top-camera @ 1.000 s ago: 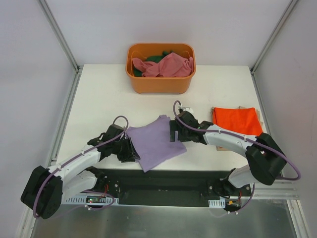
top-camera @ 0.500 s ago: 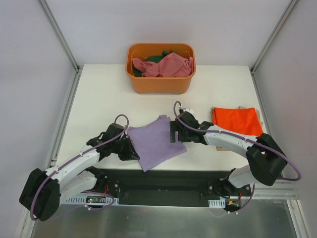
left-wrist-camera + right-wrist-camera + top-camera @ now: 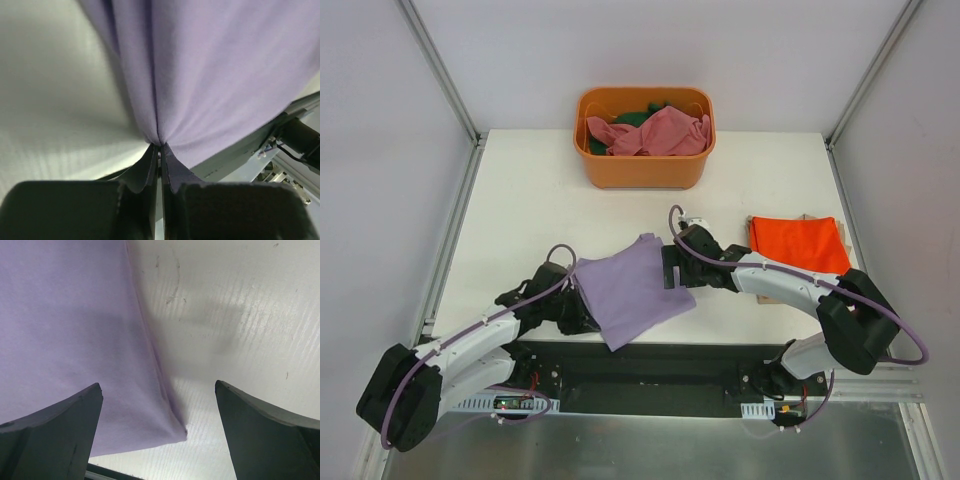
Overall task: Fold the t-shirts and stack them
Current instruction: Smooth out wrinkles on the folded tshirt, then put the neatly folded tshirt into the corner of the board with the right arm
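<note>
The folded lavender t-shirt (image 3: 632, 290) lies at the near middle of the table, its near corner over the front edge. My left gripper (image 3: 582, 310) is shut on its left edge; the left wrist view shows the cloth (image 3: 210, 75) pinched between the fingertips (image 3: 170, 162). My right gripper (image 3: 667, 268) is open at the shirt's right edge, its fingers (image 3: 55, 425) astride a corner of the cloth (image 3: 75, 340) and not holding it. A folded orange-red t-shirt (image 3: 798, 243) lies at the right. A dusty pink t-shirt (image 3: 655, 132) and a dark green one (image 3: 632, 117) lie crumpled in the tub.
The orange plastic tub (image 3: 644, 170) stands at the back middle of the white table (image 3: 520, 210). Metal frame posts rise at both back corners. The black base rail (image 3: 650, 365) runs along the near edge under the shirt's corner.
My left gripper has slid toward the near-left, pulling the lavender shirt's left edge slightly with it. The right gripper has stayed at the shirt's right edge.
</note>
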Motion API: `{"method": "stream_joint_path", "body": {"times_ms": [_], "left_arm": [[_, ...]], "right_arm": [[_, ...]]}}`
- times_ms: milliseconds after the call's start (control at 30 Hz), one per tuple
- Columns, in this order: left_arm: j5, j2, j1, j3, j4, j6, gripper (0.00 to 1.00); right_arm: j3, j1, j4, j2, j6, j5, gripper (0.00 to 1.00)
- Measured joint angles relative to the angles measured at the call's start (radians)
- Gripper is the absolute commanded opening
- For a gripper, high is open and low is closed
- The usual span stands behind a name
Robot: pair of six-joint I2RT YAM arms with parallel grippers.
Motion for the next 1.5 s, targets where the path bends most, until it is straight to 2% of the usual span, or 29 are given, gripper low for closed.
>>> {"method": "stream_joint_path", "body": {"times_ms": [167, 233, 400, 567, 600, 667, 733, 900, 1033, 1100, 1267, 1500], "left_arm": [[-0.023, -0.003, 0.000, -0.035, 0.006, -0.026, 0.30], [-0.022, -0.011, 0.000, -0.035, 0.012, -0.027, 0.45], [-0.013, -0.087, 0.000, -0.036, 0.017, -0.007, 0.62], [-0.007, -0.181, 0.000, -0.041, 0.005, 0.005, 0.75], [-0.011, -0.204, 0.000, -0.042, -0.004, 0.003, 0.75], [-0.043, -0.260, 0.000, -0.043, -0.043, -0.003, 0.60], [-0.112, -0.310, 0.000, -0.043, -0.104, -0.026, 0.52], [-0.257, -0.377, 0.000, -0.042, -0.254, -0.069, 0.51], [-0.303, -0.399, 0.000, -0.042, -0.299, -0.093, 0.60], [-0.310, -0.416, 0.001, -0.042, -0.302, -0.100, 0.62], [-0.331, -0.454, 0.001, -0.042, -0.306, -0.102, 0.65], [-0.359, -0.386, 0.001, -0.042, -0.241, -0.097, 0.66]], "right_arm": [[0.007, 0.000, 0.002, 0.000, -0.044, -0.040, 0.98], [0.010, 0.000, 0.006, 0.000, -0.051, -0.057, 0.97], [0.025, 0.025, 0.006, 0.000, -0.117, -0.096, 0.98], [0.106, 0.140, -0.015, 0.000, -0.195, -0.057, 0.97], [0.117, 0.167, -0.008, 0.000, -0.212, -0.047, 0.97], [0.129, 0.222, -0.001, 0.000, -0.243, -0.032, 0.97], [0.143, 0.280, -0.002, 0.005, -0.263, -0.029, 0.95], [0.243, 0.396, 0.018, 0.103, -0.283, -0.044, 0.95], [0.280, 0.414, 0.023, 0.166, -0.280, -0.027, 1.00], [0.280, 0.404, 0.010, 0.166, -0.278, -0.001, 0.96], [0.237, 0.313, 0.007, 0.120, -0.270, 0.055, 0.96], [0.170, 0.033, -0.006, 0.079, -0.278, 0.005, 0.96]]}}
